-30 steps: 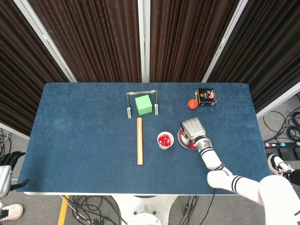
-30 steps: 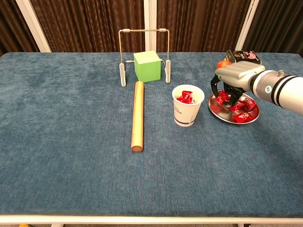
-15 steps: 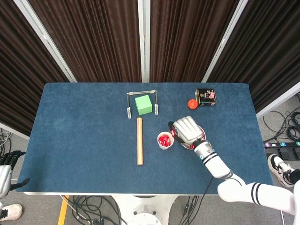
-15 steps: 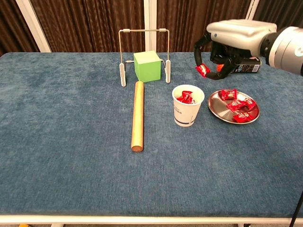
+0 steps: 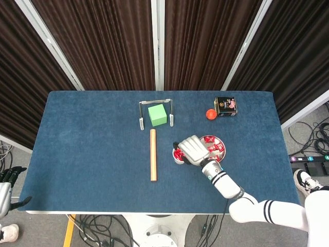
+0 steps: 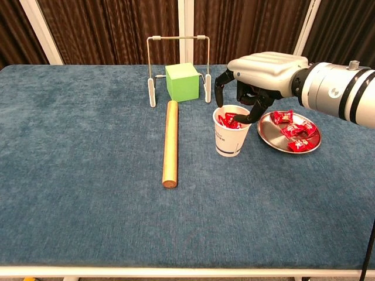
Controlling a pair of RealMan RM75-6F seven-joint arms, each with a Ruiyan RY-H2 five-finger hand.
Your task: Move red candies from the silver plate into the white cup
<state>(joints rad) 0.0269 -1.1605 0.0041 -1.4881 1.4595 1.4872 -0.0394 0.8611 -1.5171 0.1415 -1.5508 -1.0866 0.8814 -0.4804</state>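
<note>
Blue felt-like cloth covered the desk (image 6: 88, 175). Right hand (image 6: 258, 73) hung palm-down directly over the white paper cup (image 6: 232, 139), fingers (image 6: 218, 89) curled downward around the cup's mouth, fingertips at or just inside the rim. Whether a candy was pinched between them could not be told from either view. Cup stood upright near desk centre-right, holding several red wrapped candies (image 6: 229, 121). In the head view the hand (image 5: 191, 150) hid most of the cup (image 5: 176, 157).

Round silver metal plate (image 6: 267, 133) sat just beside the cup on its right, apart from it, with a few more red wrapped candies (image 6: 296, 131) lying on it. Same plate (image 5: 222, 152) showed in the head view past the wrist.

Left hand (image 5: 6, 185) was at the lower left edge of the head view, off the desk; its fingers were straight and open, the thumb held apart from them.

Other items: long wooden cylindrical rod (image 6: 170, 143) lying lengthwise left of the cup; green cube (image 6: 182, 82) behind it, standing under a thin metal wire frame (image 6: 178, 38); small orange-red ball (image 5: 209, 113) and dark tin with printed label (image 5: 225, 106) just beside each other near the far right edge.
</note>
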